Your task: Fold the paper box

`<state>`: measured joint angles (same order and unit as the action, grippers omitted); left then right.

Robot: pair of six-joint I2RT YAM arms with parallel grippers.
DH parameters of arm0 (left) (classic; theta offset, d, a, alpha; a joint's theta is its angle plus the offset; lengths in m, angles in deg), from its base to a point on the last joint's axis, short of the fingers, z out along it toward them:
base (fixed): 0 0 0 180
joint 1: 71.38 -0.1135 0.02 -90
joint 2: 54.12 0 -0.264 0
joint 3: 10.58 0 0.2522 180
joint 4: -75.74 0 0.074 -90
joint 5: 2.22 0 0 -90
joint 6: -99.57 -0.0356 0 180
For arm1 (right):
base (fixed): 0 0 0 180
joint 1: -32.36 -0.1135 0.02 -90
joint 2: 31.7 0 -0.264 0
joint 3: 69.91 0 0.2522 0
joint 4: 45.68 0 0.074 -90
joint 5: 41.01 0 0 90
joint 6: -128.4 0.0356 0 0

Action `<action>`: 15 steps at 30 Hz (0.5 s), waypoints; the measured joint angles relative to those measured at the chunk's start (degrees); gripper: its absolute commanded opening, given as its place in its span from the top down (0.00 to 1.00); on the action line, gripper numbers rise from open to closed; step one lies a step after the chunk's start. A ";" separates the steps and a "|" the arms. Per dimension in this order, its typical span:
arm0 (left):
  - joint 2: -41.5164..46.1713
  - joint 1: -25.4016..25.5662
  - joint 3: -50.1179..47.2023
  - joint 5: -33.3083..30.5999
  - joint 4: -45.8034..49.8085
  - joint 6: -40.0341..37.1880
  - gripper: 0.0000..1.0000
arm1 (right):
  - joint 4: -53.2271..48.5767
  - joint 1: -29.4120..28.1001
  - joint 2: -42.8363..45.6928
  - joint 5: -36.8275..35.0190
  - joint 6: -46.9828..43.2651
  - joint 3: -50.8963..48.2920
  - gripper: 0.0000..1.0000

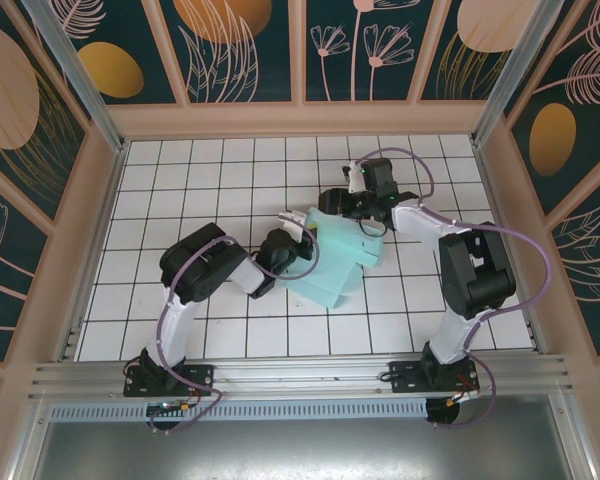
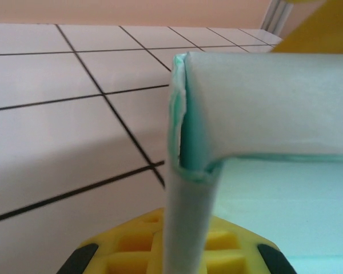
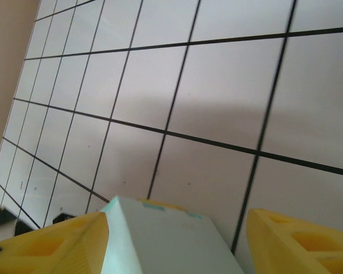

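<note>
White tiled table (image 1: pixel 180 190) inside painted panel walls (image 1: pixel 240 50), with the paper box (image 1: pixel 332 270) at the table's middle, part-folded, askew to the tile lines, one corner aimed at the near edge, long axis unclear. Left gripper (image 2: pixel 180 257) just left of the table's middle, pinched tight on an upright card wall. Right gripper (image 3: pixel 177 242) just beyond the middle, jaws parted around a box corner, one finger clear of the card.

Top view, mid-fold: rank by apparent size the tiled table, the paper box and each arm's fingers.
1. tiled table
2. paper box
3. left fingers and right fingers: look about alike, not ranked.
</note>
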<state>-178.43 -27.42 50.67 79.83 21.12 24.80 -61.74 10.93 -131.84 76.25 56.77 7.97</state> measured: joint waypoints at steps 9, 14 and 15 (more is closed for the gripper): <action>-1.25 1.22 1.18 -3.67 0.50 -1.64 0.90 | 1.95 1.86 0.13 2.97 0.31 -3.17 0.37; -1.33 1.51 1.18 -4.61 0.50 -0.74 0.91 | 3.39 1.86 -0.11 6.12 0.46 -3.17 0.36; -1.44 1.62 1.18 -4.81 0.33 -0.59 0.91 | 3.65 1.84 -0.26 7.02 0.46 -3.17 0.36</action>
<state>-179.87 -25.80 51.85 75.02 21.45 24.21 -58.09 12.77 -132.10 83.27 57.23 4.80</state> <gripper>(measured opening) 0.094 0.636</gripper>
